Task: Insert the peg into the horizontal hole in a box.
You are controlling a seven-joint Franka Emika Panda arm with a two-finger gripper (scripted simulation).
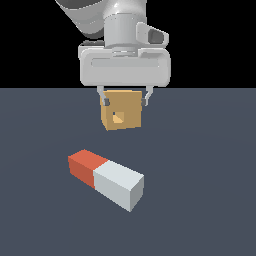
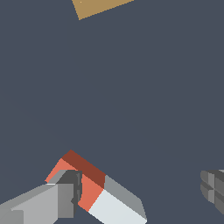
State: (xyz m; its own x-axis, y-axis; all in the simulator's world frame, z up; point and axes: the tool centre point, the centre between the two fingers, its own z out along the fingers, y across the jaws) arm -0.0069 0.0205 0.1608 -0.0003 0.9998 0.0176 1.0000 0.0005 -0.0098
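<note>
Nearest in the exterior view, the peg [image 1: 106,179] lies flat on the dark bench [image 1: 210,210], its white half toward the camera and its red-orange half pointing away to the exterior view's left. Beyond it, the gripper [image 1: 125,101] hangs above with jaws spread wide and holding nothing. In the wrist view one finger [image 2: 65,194] sits just beside the red end. Farthest stands the box [image 1: 122,110], its hole [image 1: 117,118] facing the camera. This looks like the approach-to-grasp step; next, centre over the peg, descend, and pinch.
</note>
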